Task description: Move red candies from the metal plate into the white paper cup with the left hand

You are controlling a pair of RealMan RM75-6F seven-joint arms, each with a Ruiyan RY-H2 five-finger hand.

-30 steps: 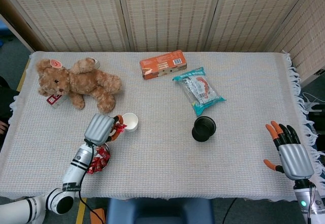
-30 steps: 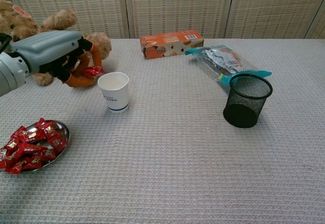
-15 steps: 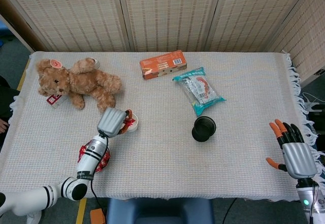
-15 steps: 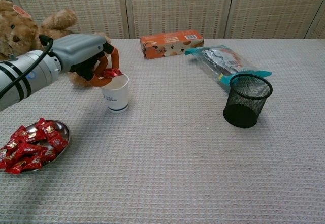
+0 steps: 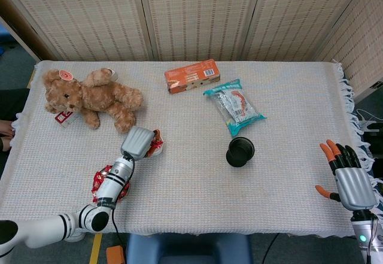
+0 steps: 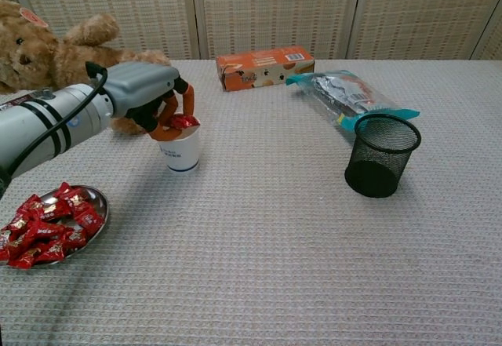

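Note:
My left hand (image 6: 149,103) (image 5: 139,142) hovers over the white paper cup (image 6: 180,149) and pinches a red candy (image 6: 184,121) right at the cup's mouth. In the head view the hand covers most of the cup (image 5: 158,148). The metal plate (image 6: 100,203) (image 5: 124,187) with several red candies (image 6: 49,221) lies near the table's front left edge. My right hand (image 5: 349,178) stays at the far right edge of the table, fingers spread, holding nothing; the chest view does not show it.
A teddy bear (image 5: 90,98) lies at the back left. An orange box (image 5: 192,75) and a teal snack bag (image 5: 234,106) lie at the back centre. A black mesh cup (image 6: 381,154) stands to the right of the paper cup.
My left hand carried the red candy rightward from beside the cup to directly above its mouth and lowered it. The right hand has barely shifted.

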